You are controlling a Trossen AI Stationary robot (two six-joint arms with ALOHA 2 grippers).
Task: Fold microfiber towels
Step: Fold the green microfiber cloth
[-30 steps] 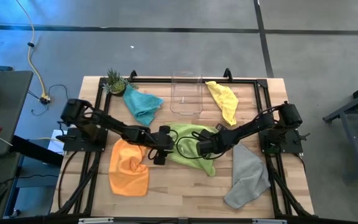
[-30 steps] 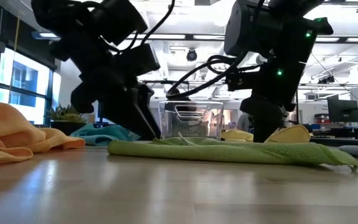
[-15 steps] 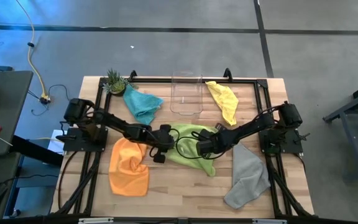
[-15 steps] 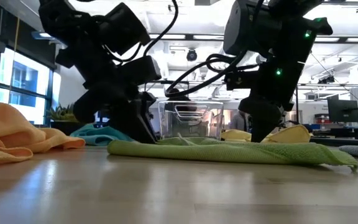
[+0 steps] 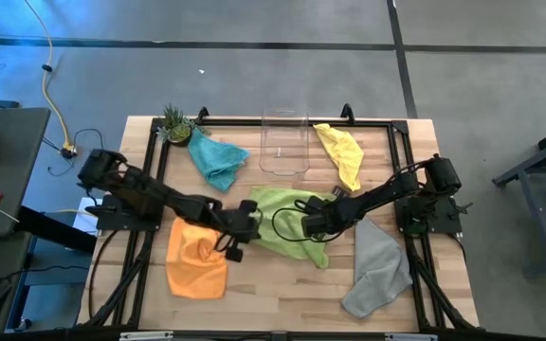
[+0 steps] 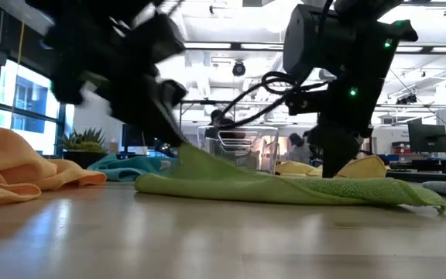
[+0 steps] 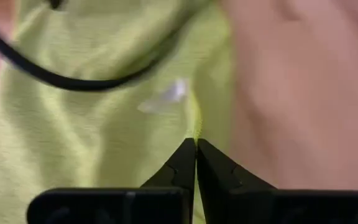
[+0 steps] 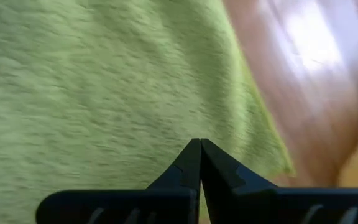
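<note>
Towel edge (image 7: 194,127) pinched in left hand (image 7: 196,144), lifted.

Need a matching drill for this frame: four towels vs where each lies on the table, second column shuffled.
Things:
1. orange towel
2. teal towel
3. yellow towel
4. grey towel

Places, high view:
A. far side, beside the potted plant
B. near right corner
C. near left, under the left arm
D. far side, right of the clear bin

Pairs: 1-C, 2-A, 3-D, 4-B
</note>
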